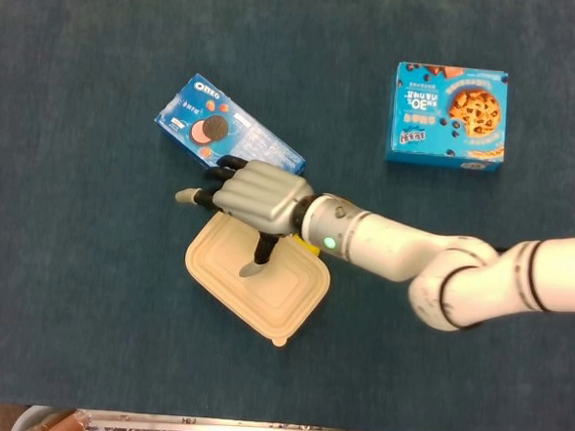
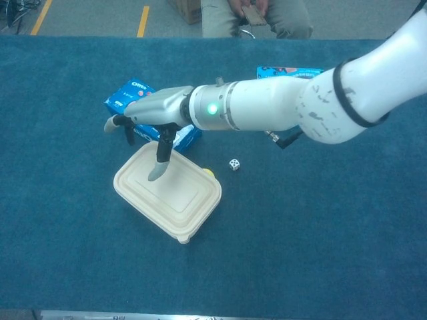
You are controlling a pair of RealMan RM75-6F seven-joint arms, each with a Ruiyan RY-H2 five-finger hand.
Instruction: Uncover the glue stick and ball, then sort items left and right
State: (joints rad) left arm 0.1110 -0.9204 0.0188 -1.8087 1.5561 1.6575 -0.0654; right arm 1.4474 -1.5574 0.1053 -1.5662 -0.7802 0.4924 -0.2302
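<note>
A beige lidded container [image 1: 264,287] [image 2: 170,193] lies upside down on the blue cloth. My right hand [image 1: 255,194] [image 2: 157,115] hovers over its far-left part, fingers spread and holding nothing. One finger hangs down with its tip on or just above the container's top. A sliver of the yellow ball [image 2: 209,172] peeks out at the container's far-right rim in the chest view; my wrist partly hides the ball in the head view. No glue stick shows. My left hand is in neither view.
An Oreo box [image 1: 210,128] [image 2: 133,100] lies just beyond the container, partly under my hand. A blue cookie box [image 1: 448,115] [image 2: 287,70] sits at the far right. A small die [image 2: 234,164] rests right of the container.
</note>
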